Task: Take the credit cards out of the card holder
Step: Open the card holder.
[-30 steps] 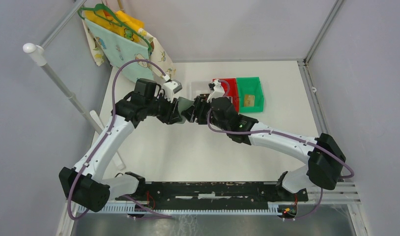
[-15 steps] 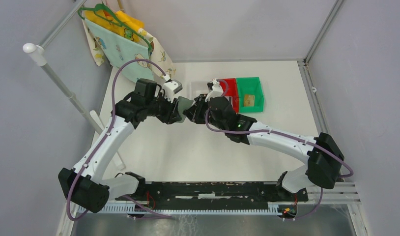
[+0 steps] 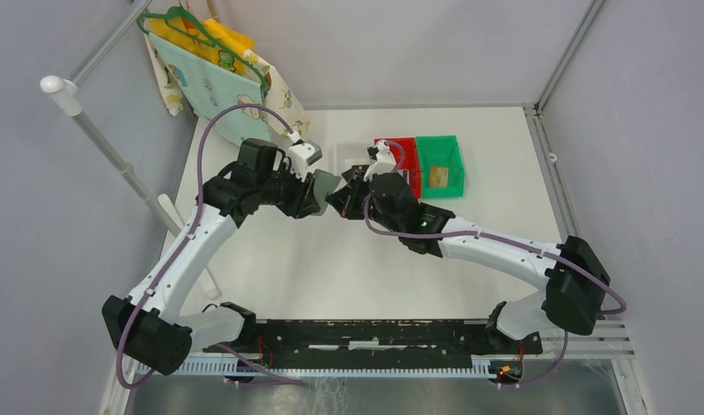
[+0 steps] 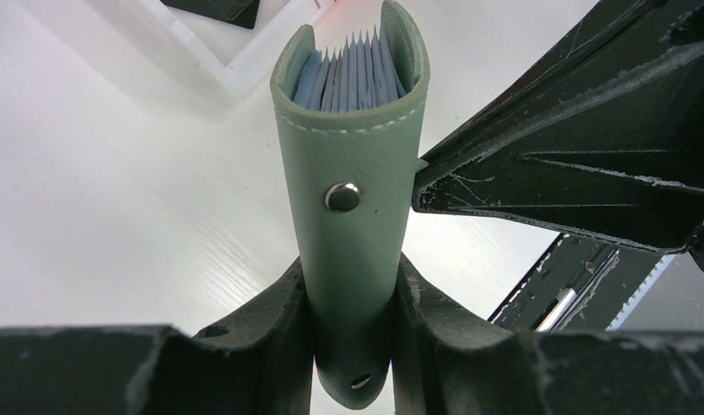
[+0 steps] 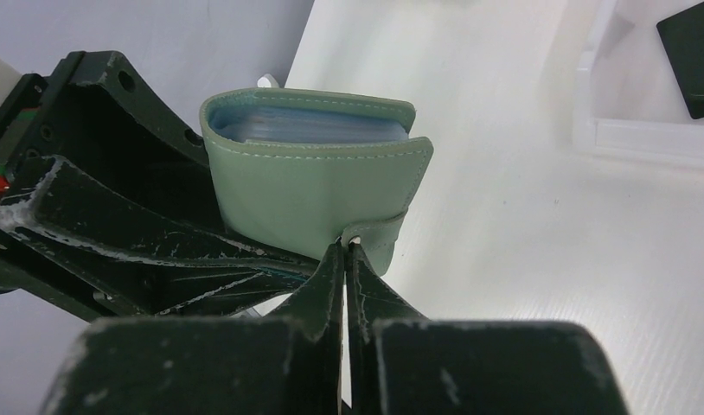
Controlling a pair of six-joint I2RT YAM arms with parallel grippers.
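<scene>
- Card holder (image 3: 325, 185) is off the worktop (image 3: 348, 264), held in mid-air between the two end effectors, towards the far middle.
- Left end effector (image 3: 311, 195): fingers (image 4: 275, 333) pressed on both covers near one end of the holder (image 4: 353, 233).
- Left wrist view: the holder's long axis runs straight out along the fingers. The open end points away from the wrist, with the clear pocket leaves (image 4: 353, 73) visible edge-on.
- Covers are folded shut. The snap stud (image 4: 342, 196) is on the face towards the camera.
- Right end effector (image 3: 341, 197): fingers squeezed together, pinching the holder's closure strap (image 5: 376, 237) at its tip.
- Right wrist view: the holder (image 5: 310, 186) sits broadside, strap side facing the right end effector (image 5: 344, 251).
- Tan card (image 3: 441, 178) lies in the green bin (image 3: 457, 151), next to the red bin (image 3: 407, 149), well apart from the holder.
</scene>
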